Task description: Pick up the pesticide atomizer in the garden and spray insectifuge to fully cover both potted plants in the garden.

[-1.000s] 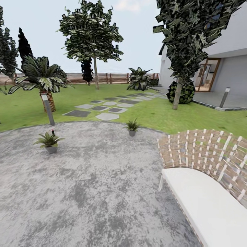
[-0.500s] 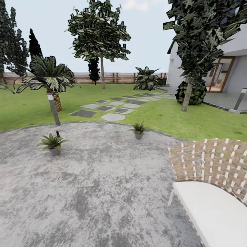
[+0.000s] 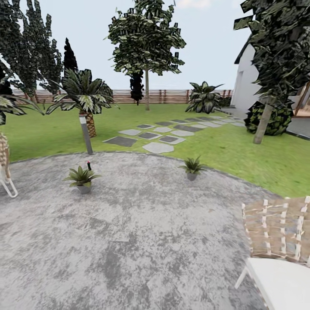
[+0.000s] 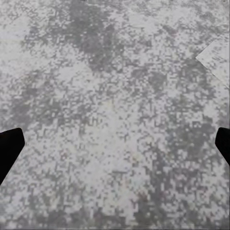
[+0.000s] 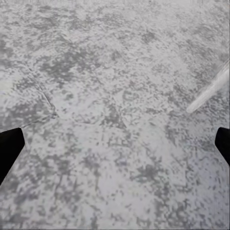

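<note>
Two potted plants stand on the round grey patio (image 3: 142,232). The broader one (image 3: 82,176) is toward the left, and the narrower-leaved one (image 3: 192,165) sits in a small grey pot near the far rim. A slim dark bottle with a reddish top, the pesticide atomizer (image 3: 89,165), stands upright just behind the left plant. It is small and far off. My left gripper (image 4: 115,148) and right gripper (image 5: 115,148) hang over mottled paving, black fingertips (image 4: 9,148) (image 5: 9,148) wide apart and nothing between them.
A grey bollard lamp (image 3: 86,134) and a palm (image 3: 88,97) stand at the patio's far left rim. A woven chair with a white cushion (image 3: 275,234) is close at the right, another chair (image 3: 5,170) at the left edge. Stepping stones (image 3: 157,137) cross the lawn toward the fence (image 3: 172,96).
The whole head view has swung left, so plants, lamp and right chair sit further right in the picture. A second chair has come into view at the left edge.
</note>
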### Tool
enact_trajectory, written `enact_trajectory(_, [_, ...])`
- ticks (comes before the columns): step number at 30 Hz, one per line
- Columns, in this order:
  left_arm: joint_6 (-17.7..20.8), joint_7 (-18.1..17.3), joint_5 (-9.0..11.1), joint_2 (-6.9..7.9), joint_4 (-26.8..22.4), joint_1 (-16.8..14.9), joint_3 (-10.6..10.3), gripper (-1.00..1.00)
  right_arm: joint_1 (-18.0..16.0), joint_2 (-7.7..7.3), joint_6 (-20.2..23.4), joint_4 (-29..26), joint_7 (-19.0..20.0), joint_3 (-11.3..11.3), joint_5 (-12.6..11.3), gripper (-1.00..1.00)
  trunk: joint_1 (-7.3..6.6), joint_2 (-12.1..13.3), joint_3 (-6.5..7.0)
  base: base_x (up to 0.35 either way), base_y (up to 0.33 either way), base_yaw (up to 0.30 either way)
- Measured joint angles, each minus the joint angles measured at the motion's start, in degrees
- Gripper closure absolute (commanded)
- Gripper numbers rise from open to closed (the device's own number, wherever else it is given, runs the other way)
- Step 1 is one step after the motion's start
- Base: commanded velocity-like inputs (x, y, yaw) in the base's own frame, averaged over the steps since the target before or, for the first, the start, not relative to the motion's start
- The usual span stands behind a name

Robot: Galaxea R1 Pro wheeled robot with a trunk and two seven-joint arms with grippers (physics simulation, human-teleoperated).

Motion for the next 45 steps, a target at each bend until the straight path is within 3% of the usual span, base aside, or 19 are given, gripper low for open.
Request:
enact_trajectory(17, [0.00, 0.00, 0.18, 0.00, 0.01, -0.01, 0.00, -1.00, 0.00, 0.00, 0.00, -0.01, 0.00, 0.08, 0.00, -1.00, 0.00, 0.00, -0.59, 0.340, 0.000, 0.239])
enact_trajectory(45, [-0.01, -0.05, 0.02, -0.01, 0.02, -0.02, 0.00, -1.00, 0.01, 0.12, -0.05, -0.33, -0.01, 0.11, -0.07, -1.00, 0.00, 0.00, -0.64, 0.340, 0.000, 0.006])
